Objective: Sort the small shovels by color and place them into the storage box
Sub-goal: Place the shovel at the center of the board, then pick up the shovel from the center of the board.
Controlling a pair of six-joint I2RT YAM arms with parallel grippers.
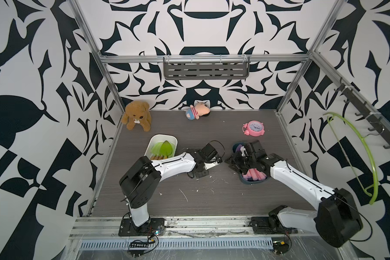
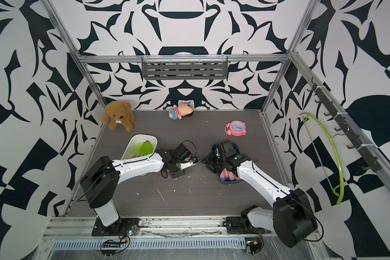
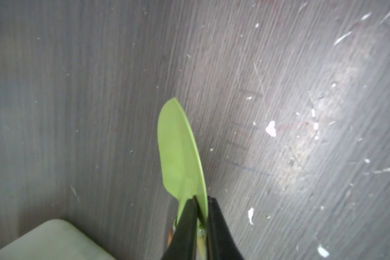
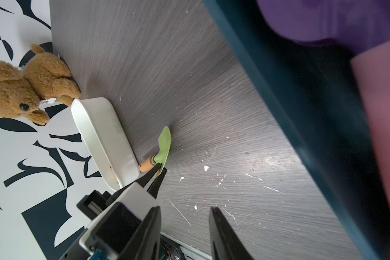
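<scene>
The left gripper (image 3: 200, 198) is pinched on the neck of a green shovel (image 3: 178, 146); its blade stands on edge close to the bench (image 3: 77, 90), just beside the white box (image 3: 50, 238); other green shovels (image 1: 163, 147) lie in that box; the right gripper (image 4: 185, 209) is partly open and empty, beside the dark blue box (image 4: 268, 78) holding purple shovels (image 4: 324, 20).

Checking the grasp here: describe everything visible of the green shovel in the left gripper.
The green shovel has a smooth lime, leaf-shaped blade, plastic by its look, and a short brown handle joined at a metallic collar. It is turned on edge low over the grey table, handle end close by the white box. The left gripper is shut on the blade's base; table contact is unclear.
</scene>
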